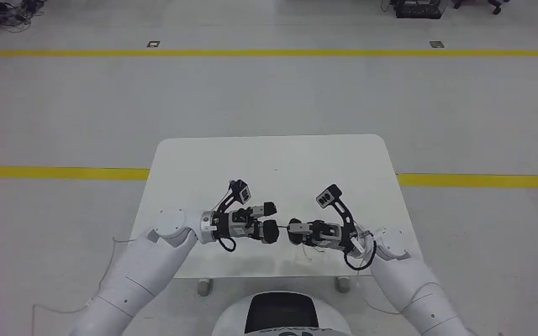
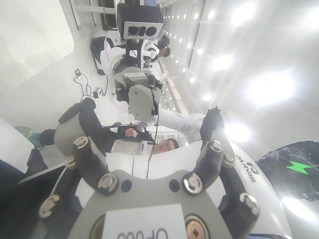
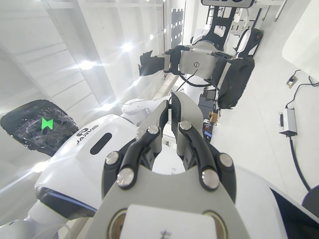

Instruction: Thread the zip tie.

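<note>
Above the near edge of the table (image 1: 269, 160) the left jaws and right jaws face each other, close together. The left jaws are wide open and empty. The right jaws are squeezed together, pinching the zip tie, which is thin but in sight. This looks like the lining-up step. Next the left jaws close on the zip tie's end.
</note>
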### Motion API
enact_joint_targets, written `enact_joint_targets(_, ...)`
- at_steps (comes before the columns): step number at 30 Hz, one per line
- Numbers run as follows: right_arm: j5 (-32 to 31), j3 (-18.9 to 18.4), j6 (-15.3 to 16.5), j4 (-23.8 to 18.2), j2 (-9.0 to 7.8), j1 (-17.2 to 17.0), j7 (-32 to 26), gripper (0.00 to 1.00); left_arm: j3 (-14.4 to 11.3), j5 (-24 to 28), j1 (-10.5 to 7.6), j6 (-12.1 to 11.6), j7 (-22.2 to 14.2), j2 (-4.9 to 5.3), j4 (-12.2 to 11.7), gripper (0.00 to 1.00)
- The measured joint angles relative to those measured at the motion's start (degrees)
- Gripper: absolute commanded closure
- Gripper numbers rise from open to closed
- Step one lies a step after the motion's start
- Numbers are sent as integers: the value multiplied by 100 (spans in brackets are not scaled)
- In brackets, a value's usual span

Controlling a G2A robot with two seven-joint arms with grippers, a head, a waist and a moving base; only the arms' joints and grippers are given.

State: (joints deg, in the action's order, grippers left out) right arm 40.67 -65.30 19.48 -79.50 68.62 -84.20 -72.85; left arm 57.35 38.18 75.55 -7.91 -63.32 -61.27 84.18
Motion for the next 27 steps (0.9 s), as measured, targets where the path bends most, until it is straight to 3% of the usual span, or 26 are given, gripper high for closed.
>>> enact_joint_targets(1,-6,4,0,8,0,1,-7,100,-8,-19,1,9,28,2,16,0)
enact_joint_targets(2,-16,11,0,20,0,2,-15,100,-12,-32,1,15,42,6,27,17)
enact_joint_targets(4,-37,22,0,42,-1,6,-22,100,-14,-29,5,15,43,12,28,27)
enact_joint_targets(5,-51,28,0,56,-3,9,-28,100,-15,-28,7,11,43,16,22,52)
enact_joint_targets(8,-83,37,0,92,-9,18,-42,100,-18,-32,9,4,46,24,8,60)
enact_joint_targets(12,-125,44,-1,146,-22,39,-65,100,-33,-58,2,12,34,37,13,79)
enact_joint_targets(15,-157,49,-19,188,-33,58,-75,100,-55,-85,-9,33,17,45,3,89)
enact_joint_targets(21,-236,41,-69,241,-61,80,-85,100,-84,-126,-38,80,22,60,-30,99)
enact_joint_targets(25,-281,24,-110,252,-82,78,-71,100,-89,-146,-40,87,69,71,-58,100)
enact_joint_targets(27,-285,19,-119,256,-90,78,-63,100,-104,-160,-40,96,67,77,-64,96)
